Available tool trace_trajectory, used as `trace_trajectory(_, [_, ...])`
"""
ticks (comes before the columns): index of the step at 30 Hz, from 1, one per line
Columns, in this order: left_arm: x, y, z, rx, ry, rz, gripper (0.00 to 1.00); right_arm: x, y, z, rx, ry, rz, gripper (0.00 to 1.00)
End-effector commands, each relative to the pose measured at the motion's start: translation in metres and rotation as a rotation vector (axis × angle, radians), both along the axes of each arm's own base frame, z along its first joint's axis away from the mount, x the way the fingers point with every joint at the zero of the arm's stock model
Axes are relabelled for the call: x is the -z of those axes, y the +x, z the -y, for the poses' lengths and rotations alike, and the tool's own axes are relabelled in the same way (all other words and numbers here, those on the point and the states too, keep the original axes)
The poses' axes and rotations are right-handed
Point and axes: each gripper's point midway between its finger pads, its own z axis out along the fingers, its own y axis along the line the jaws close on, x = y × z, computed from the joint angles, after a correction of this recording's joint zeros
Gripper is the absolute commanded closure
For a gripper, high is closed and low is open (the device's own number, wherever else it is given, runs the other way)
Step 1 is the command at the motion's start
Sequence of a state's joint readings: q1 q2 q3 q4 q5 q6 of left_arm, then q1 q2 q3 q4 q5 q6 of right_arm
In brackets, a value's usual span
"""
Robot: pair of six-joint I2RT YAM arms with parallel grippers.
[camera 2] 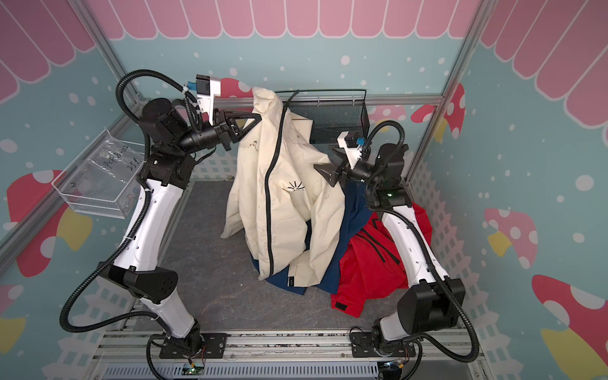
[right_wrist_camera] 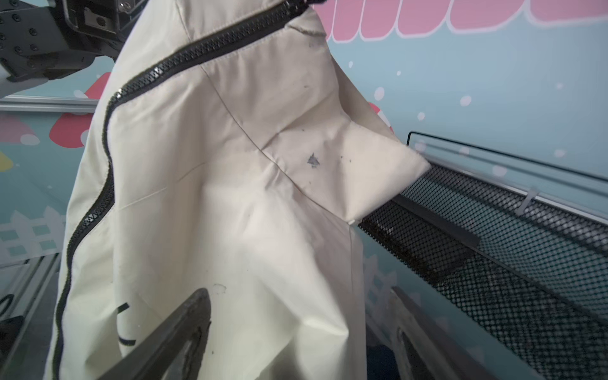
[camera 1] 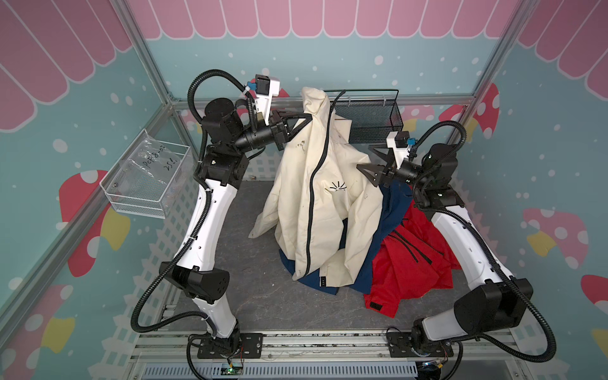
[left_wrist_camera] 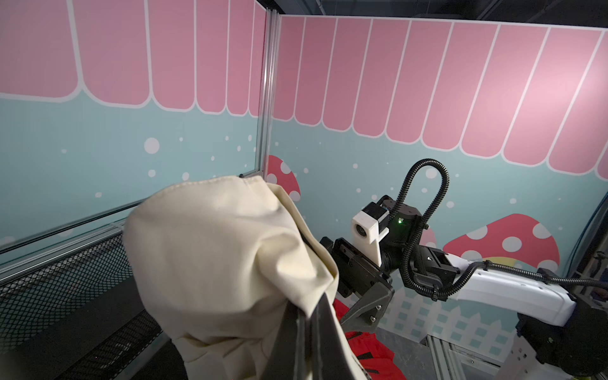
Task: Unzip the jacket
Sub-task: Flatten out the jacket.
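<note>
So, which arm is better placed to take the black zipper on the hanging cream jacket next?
Right, probably. The left pincer is shut on the cream fabric jacket near its collar, holding it up. The right pincer stands open and empty beside it, free to reach the black zipper.

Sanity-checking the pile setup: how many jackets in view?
3. Cream jacket hangs from the shut left gripper; navy jacket lies under it; red jacket lies beside the navy. More may be hidden underneath.
</note>
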State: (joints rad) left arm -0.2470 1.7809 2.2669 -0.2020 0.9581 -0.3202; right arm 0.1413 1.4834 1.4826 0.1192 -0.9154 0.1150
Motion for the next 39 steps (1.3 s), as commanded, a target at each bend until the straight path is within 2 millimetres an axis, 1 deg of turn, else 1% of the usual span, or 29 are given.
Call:
trace_trajectory(1, [-0.023, -0.017, -0.007, -0.014, -0.009, 0.110, 1.00, 0.020, -0.011, -0.008, -0.048, 0.010, -0.102, 0.20])
trace_trajectory(2, [-0.025, -0.018, -0.008, -0.015, -0.013, 0.115, 1.00, 0.026, -0.012, -0.011, -0.061, 0.008, -0.126, 0.31])
trace_trajectory(3, [-0.027, -0.019, -0.009, -0.019, -0.019, 0.122, 1.00, 0.031, -0.010, -0.013, -0.063, 0.014, -0.154, 0.48])
trace_trajectory(4, [-0.031, -0.020, -0.011, -0.025, -0.026, 0.132, 1.00, 0.032, -0.008, -0.014, -0.062, 0.023, -0.174, 0.63])
trace_trajectory(5, [-0.036, -0.022, -0.013, -0.036, -0.037, 0.143, 1.00, 0.031, -0.005, -0.015, -0.063, 0.032, -0.189, 0.74])
trace_trajectory(6, [-0.041, -0.023, -0.017, -0.049, -0.050, 0.150, 1.00, 0.028, -0.003, -0.015, -0.066, 0.039, -0.194, 0.82])
trace_trajectory(8, [-0.050, -0.026, -0.025, -0.076, -0.073, 0.165, 1.00, 0.012, 0.000, -0.015, -0.058, 0.053, -0.175, 0.98])
trace_trajectory(9, [-0.056, -0.028, -0.031, -0.096, -0.084, 0.176, 1.00, 0.002, 0.002, -0.013, -0.038, 0.058, -0.155, 1.00])
trace_trajectory(10, [-0.062, -0.030, -0.036, -0.117, -0.092, 0.188, 1.00, -0.009, 0.003, -0.011, -0.017, 0.058, -0.126, 1.00])
trace_trajectory(13, [-0.086, -0.040, -0.065, -0.224, -0.127, 0.240, 1.00, -0.063, -0.010, 0.000, 0.062, 0.053, 0.010, 1.00])
trace_trajectory(15, [-0.106, -0.057, -0.087, -0.287, -0.144, 0.292, 1.00, -0.105, -0.031, 0.012, 0.127, 0.056, 0.115, 1.00])
trace_trajectory(18, [-0.127, -0.086, -0.106, -0.340, -0.148, 0.372, 1.00, -0.151, -0.067, 0.027, 0.197, 0.083, 0.244, 1.00])
trace_trajectory(21, [-0.143, -0.114, -0.112, -0.363, -0.141, 0.445, 1.00, -0.181, -0.094, 0.040, 0.256, 0.111, 0.325, 1.00])
trace_trajectory(23, [-0.152, -0.129, -0.113, -0.367, -0.142, 0.481, 1.00, -0.197, -0.111, 0.048, 0.291, 0.127, 0.368, 1.00])
trace_trajectory(27, [-0.166, -0.157, -0.112, -0.341, -0.153, 0.539, 1.00, -0.220, -0.143, 0.062, 0.347, 0.151, 0.414, 1.00])
trace_trajectory(29, [-0.166, -0.161, -0.111, -0.334, -0.152, 0.544, 1.00, -0.221, -0.149, 0.069, 0.387, 0.156, 0.427, 1.00])
trace_trajectory(30, [-0.164, -0.157, -0.111, -0.333, -0.149, 0.535, 1.00, -0.217, -0.144, 0.073, 0.419, 0.154, 0.419, 1.00])
trace_trajectory(31, [-0.159, -0.150, -0.111, -0.336, -0.144, 0.516, 1.00, -0.211, -0.136, 0.074, 0.440, 0.145, 0.403, 1.00])
trace_trajectory(32, [-0.152, -0.139, -0.111, -0.340, -0.139, 0.488, 1.00, -0.201, -0.122, 0.076, 0.464, 0.128, 0.373, 1.00])
trace_trajectory(34, [-0.132, -0.110, -0.110, -0.342, -0.131, 0.422, 1.00, -0.175, -0.089, 0.073, 0.490, 0.080, 0.297, 1.00])
trace_trajectory(36, [-0.102, -0.075, -0.109, -0.332, -0.132, 0.346, 1.00, -0.137, -0.047, 0.070, 0.518, 0.025, 0.208, 1.00])
trace_trajectory(37, [-0.088, -0.059, -0.107, -0.318, -0.127, 0.314, 1.00, -0.118, -0.029, 0.069, 0.525, -0.002, 0.168, 1.00])
trace_trajectory(39, [-0.051, -0.020, -0.103, -0.287, -0.103, 0.228, 1.00, -0.073, 0.010, 0.065, 0.539, -0.055, 0.072, 1.00])
